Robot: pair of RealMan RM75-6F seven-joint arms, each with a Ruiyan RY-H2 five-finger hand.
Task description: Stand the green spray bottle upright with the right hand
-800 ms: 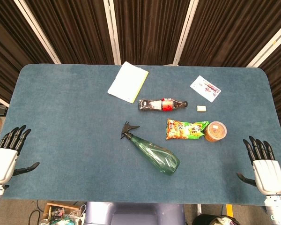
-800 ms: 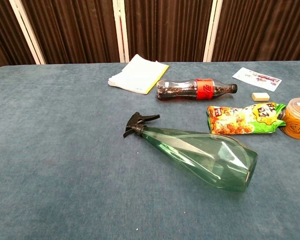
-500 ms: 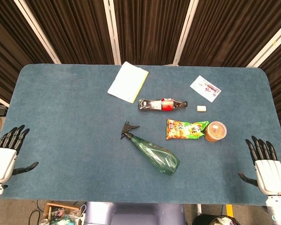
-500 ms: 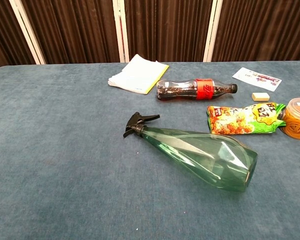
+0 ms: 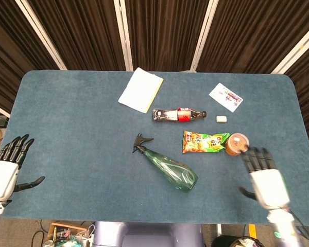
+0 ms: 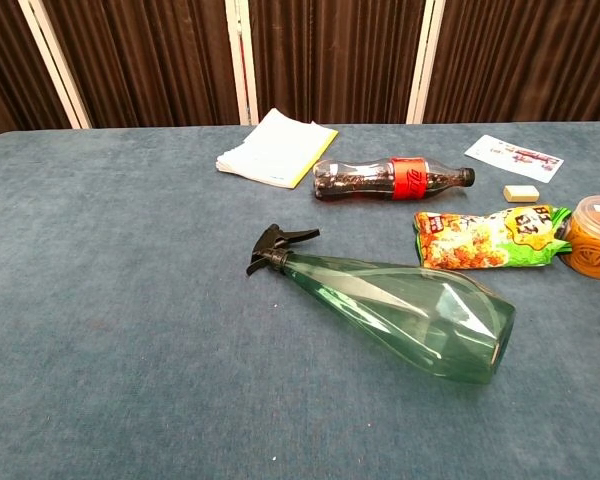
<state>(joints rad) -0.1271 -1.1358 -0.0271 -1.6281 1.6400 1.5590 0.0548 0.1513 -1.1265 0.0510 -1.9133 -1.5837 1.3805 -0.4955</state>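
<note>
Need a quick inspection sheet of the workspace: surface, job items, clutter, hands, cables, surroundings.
Surface: blue felt table, flat, no spills seen.
Job's things: green spray bottle lies on its side mid-table, black trigger head toward the far left; untouched.
Clutter: cola bottle on its side; snack bag; orange tub; notepad; card; small eraser.
Hands: right hand over the table's near right, fingers apart, holding nothing; left hand over the near left edge, fingers apart, holding nothing.
Cables: some wiring on the floor under the near edge.
Surroundings: dark curtains with pale strips behind.
</note>
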